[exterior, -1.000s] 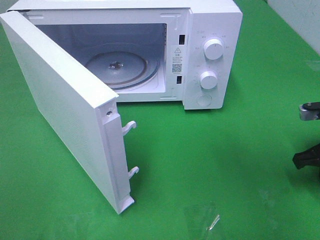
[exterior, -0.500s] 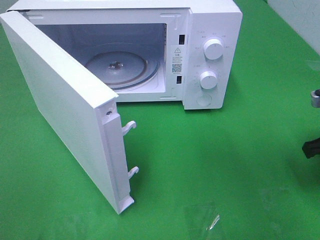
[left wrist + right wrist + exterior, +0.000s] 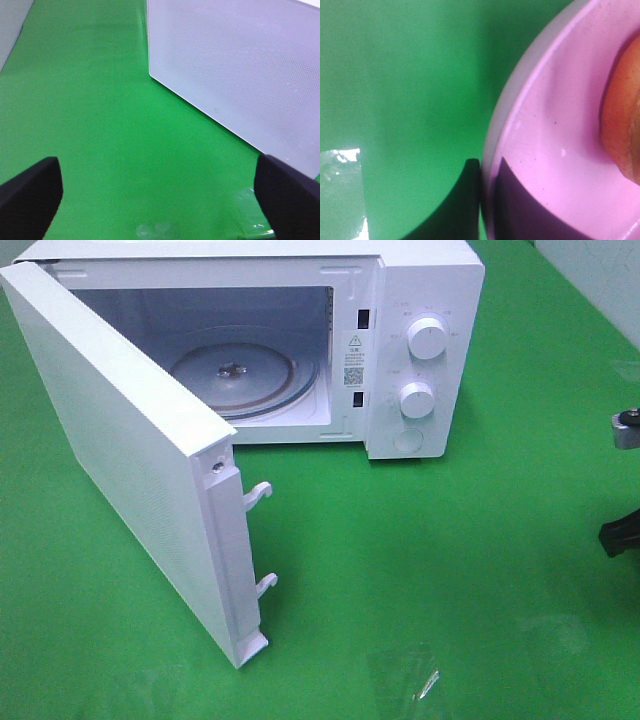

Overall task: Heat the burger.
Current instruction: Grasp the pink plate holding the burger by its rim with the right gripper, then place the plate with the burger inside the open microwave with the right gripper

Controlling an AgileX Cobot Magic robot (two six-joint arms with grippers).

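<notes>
My right arm [image 3: 620,535] barely shows at the overhead view's right edge. The right tool [image 3: 487,164] pinches the pink plate [image 3: 545,125] by its rim, and the burger [image 3: 622,120] rests on that plate. The left tool [image 3: 160,185] is spread wide over the table [image 3: 100,100], near the microwave door [image 3: 240,65].

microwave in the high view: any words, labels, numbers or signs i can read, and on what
Nothing can be quoted as it reads.
The sticker on the microwave frame beside the cavity: warning triangle, fine print, QR-like square, too small to read.
Marks around the upper dial and lower dial: too blurred to read.
The door, left wrist view: one tiny mark, unreadable.
</notes>
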